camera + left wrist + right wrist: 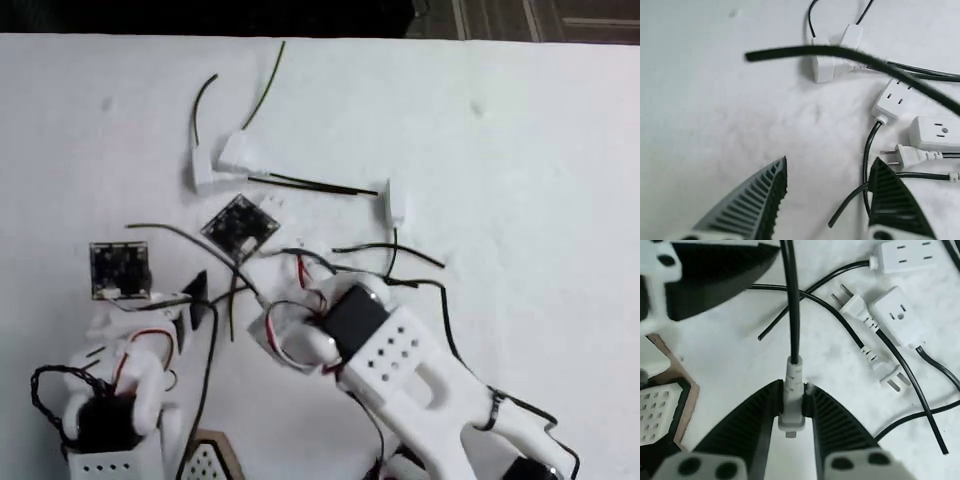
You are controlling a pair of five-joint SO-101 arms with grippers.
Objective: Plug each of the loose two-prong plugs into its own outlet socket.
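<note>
Firmly pinched between the right gripper's fingers is a pale plug, its black cord running straight away from them above the white bench. Just beyond, a loose two-prong plug lies flat beside a square socket, with a longer socket near them. The left gripper hangs low over the bench, fingers spread wide and holding nothing, the loose two-prong plug just beside one finger.

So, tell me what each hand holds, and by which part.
Right hand: a white plastic two-prong plug with black cord, pinched by its body. Left hand: open, holding nothing.
</note>
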